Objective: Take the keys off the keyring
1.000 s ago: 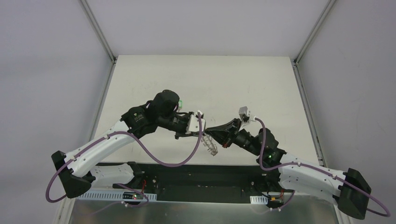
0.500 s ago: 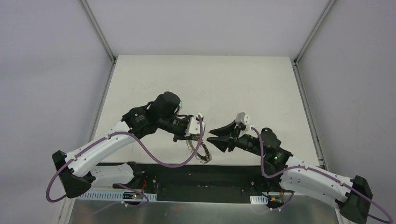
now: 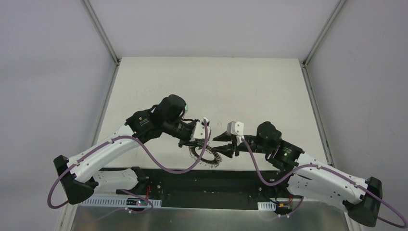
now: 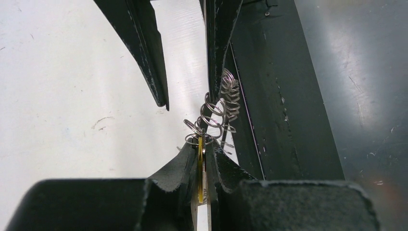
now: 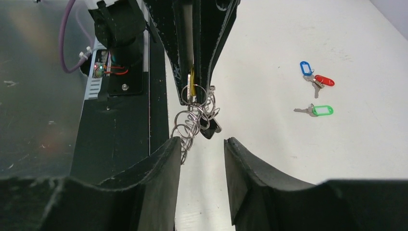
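Where my left arm reaches in over the near edge of the table [image 3: 216,82], my left gripper [image 4: 202,147] is closed tight on the yellow tag [image 4: 199,173] of a key, pinching it flat between both fingers. Right below those fingertips hangs the keyring [image 5: 190,122], its frill of small wire loops bunched up against the tag. I can't tell whether the ring's own edge is caught in the pinch as well. Just to the right, my right gripper [image 5: 202,140] points at the ring with its jaws roughly half open and nothing in them. One finger is right up against the loops and the other stands apart. Further back, by my left arm, three keys lie loose on the table: the blue-tagged key [image 5: 305,67] and red-tagged key [image 5: 325,81] lie together, with the green-tagged key [image 5: 322,110] near them on its own.
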You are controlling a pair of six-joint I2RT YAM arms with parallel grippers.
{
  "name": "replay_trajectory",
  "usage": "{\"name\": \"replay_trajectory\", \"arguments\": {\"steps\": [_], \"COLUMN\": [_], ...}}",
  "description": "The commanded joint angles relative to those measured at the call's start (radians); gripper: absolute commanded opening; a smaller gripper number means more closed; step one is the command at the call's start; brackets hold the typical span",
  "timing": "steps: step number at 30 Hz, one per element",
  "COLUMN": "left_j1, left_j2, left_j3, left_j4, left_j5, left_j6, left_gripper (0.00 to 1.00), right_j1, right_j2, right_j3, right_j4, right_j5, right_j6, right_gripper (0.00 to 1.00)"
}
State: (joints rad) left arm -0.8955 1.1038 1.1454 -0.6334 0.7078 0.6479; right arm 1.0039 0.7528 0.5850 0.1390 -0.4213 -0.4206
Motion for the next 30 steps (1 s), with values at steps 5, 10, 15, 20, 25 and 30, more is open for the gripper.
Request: {"name": "replay_trajectory", "arguments": {"steps": [5,10,15,20,25,30], "left_j1": [-0.002,-0.002,-0.002,-0.002,-0.002,-0.002], "left_j2": [-0.02,-0.02,-0.02,-0.02,-0.02,-0.024], "left_j3": [-0.006,-0.006,-0.007,-0.009,-0.009,-0.009], "left_j4": [0.029,0.028,0.029,0.029,0.029,0.029], "left_j5": [0.096,0.102,0.105,0.11,0.112,0.107], "left_j6": [0.031,0.031,0.032,0.032,0.031,0.033], "left_gripper": [0.0,0.0,0.0,0.0,0.0,0.0], "right_j1": [-0.001,-0.001,-0.001,0.0,0.001,0.0], "right_j2": [0.064,0.079,0.094,0.109,0.125,0.146], "right_j3": [0.094,0.098,0.113,0.119,0.132,0.136], "right_j4": [-0.026,0.019,0.022,0.034,0.044,0.05], "right_j5": [-0.095,-0.128,-0.147,-0.156,-0.17,-0.185], "right_j6": [-0.087,-0.071,-0.067,-0.061,-0.057,-0.043], "right_gripper": [0.43,0.42,0.41,0.37,0.3,0.26]}}
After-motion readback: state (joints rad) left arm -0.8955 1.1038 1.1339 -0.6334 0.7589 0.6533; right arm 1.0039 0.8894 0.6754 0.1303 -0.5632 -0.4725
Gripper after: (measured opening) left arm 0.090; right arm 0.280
